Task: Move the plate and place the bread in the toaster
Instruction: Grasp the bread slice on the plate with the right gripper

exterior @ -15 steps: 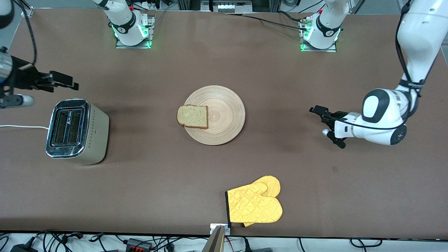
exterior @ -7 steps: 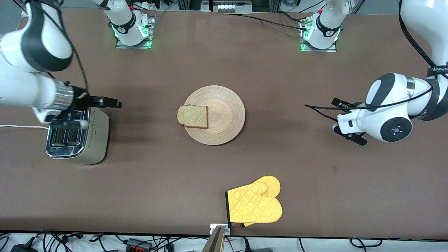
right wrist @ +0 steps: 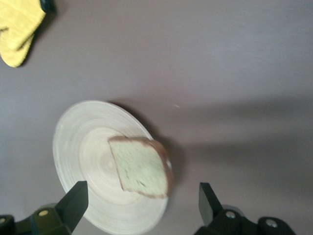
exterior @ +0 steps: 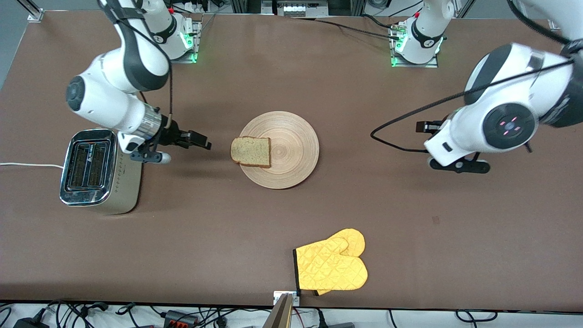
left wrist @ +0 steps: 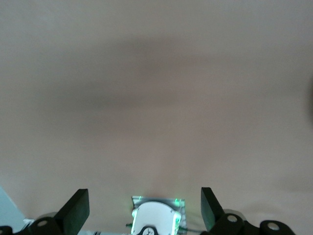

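The round wooden plate (exterior: 291, 150) lies mid-table. The bread (exterior: 250, 151) lies flat on the plate's edge that faces the right arm's end; both show in the right wrist view, plate (right wrist: 80, 152) and bread (right wrist: 142, 169). The toaster (exterior: 93, 171) stands at the right arm's end, slots up and empty. My right gripper (exterior: 202, 140) is open and empty, between the toaster and the bread, its jaws pointing at the slice (right wrist: 142, 196). My left gripper (left wrist: 145, 203) is open and empty over bare table at the left arm's end, mostly hidden under its own wrist (exterior: 426, 126).
A yellow oven mitt (exterior: 330, 266) lies near the table's edge nearest the front camera, also in the right wrist view (right wrist: 17, 27). The toaster's white cord (exterior: 27, 165) runs off the table's end. The left arm's base (left wrist: 155, 219) shows between the left jaws.
My right arm has swung from past the toaster's end across the toaster to just short of the bread. My left arm has lifted and turned, drawing a little away from the plate.
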`<move>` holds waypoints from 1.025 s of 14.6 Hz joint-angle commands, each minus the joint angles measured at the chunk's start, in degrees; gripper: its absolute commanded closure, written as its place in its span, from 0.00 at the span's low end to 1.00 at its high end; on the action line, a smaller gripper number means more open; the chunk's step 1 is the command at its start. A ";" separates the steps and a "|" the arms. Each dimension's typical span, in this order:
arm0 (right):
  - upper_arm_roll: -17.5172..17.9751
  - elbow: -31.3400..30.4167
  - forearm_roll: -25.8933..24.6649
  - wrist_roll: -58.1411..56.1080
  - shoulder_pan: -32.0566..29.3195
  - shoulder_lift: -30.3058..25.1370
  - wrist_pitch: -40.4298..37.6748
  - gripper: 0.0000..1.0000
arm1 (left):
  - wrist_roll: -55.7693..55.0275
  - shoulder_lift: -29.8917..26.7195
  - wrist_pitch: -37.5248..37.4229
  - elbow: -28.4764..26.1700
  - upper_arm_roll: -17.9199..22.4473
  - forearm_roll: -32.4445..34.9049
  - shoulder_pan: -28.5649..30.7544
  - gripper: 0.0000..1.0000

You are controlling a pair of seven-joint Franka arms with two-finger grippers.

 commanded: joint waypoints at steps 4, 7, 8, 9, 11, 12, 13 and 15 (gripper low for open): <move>-0.09 -2.65 19.74 -26.13 2.89 8.12 14.01 0.00 | -0.19 -17.67 17.35 -12.67 24.73 -18.66 -7.77 0.00; 0.00 -3.37 37.23 -41.56 3.42 10.67 15.80 0.00 | 11.20 -24.62 21.57 -20.95 28.47 -18.00 -9.10 0.00; 0.00 -3.11 42.77 -44.55 4.73 11.55 16.06 0.00 | 12.89 -26.99 23.50 -23.67 29.00 -16.51 -9.19 0.00; -0.09 -2.85 47.96 -48.59 5.70 12.08 16.15 0.00 | 12.91 -29.19 25.00 -25.44 29.18 -15.01 -9.37 0.00; -0.01 -2.84 56.94 -57.73 5.80 13.66 15.89 0.00 | 12.47 -29.91 24.59 -25.98 31.27 -14.56 -11.73 0.00; 0.00 -2.93 58.81 -60.38 6.06 14.19 15.80 0.00 | 12.38 -29.39 22.23 -25.20 31.64 -14.56 -11.65 0.00; 0.00 -3.19 59.35 -61.97 7.45 14.37 16.06 0.00 | 12.47 -28.43 20.46 -23.80 31.99 -15.08 -11.31 0.00; 0.00 -3.20 59.44 -62.69 7.82 14.72 16.15 0.00 | 12.56 -26.49 18.70 -21.33 31.82 -15.18 -11.04 0.00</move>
